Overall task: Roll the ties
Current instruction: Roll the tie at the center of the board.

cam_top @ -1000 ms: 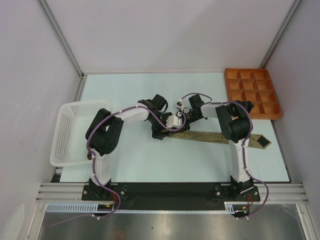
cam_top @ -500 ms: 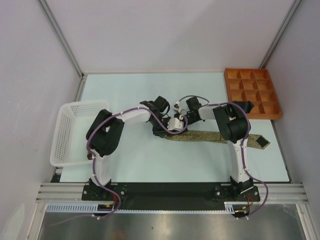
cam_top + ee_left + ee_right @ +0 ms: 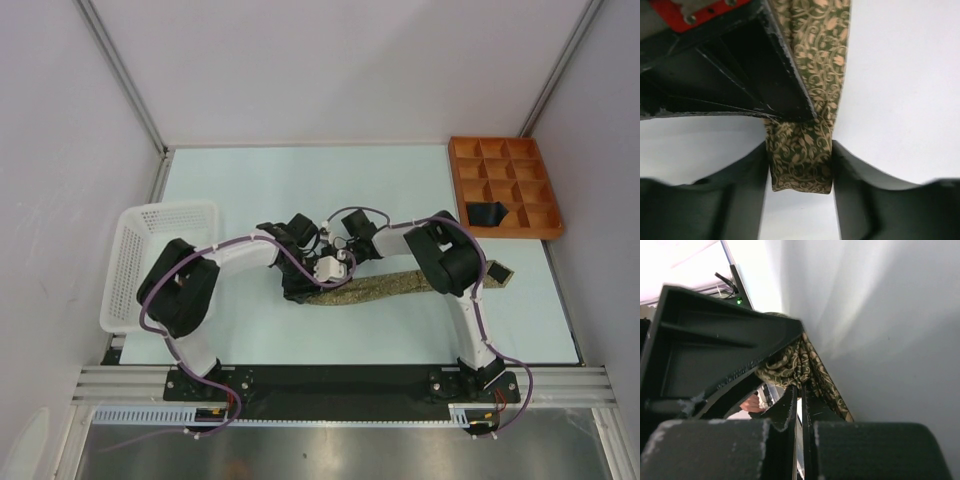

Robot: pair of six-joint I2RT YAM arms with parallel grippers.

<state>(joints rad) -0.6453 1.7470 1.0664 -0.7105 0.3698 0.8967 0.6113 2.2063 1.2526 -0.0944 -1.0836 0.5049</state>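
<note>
Presently: olive tie (image 3: pixel 390 287) lay mid-bench (image 3: pixel 250 190), its folded end flanked by left jaws, grip untellable; right jaws pressed together at the fabric. Risk: slackened hold would have let the fold spring open.

Olive tie (image 3: pixel 802 155) with tan leaf-scroll print; black tie (image 3: pixel 488 212) plain; orange tray (image 3: pixel 497 160); white basket (image 3: pixel 125 270); pale mint worktop (image 3: pixel 260 190).

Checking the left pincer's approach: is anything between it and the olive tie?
Nothing visible. The folded end of the olive tie lies between the fingers of the left pincer; the right pincer pinches it just beyond.
</note>
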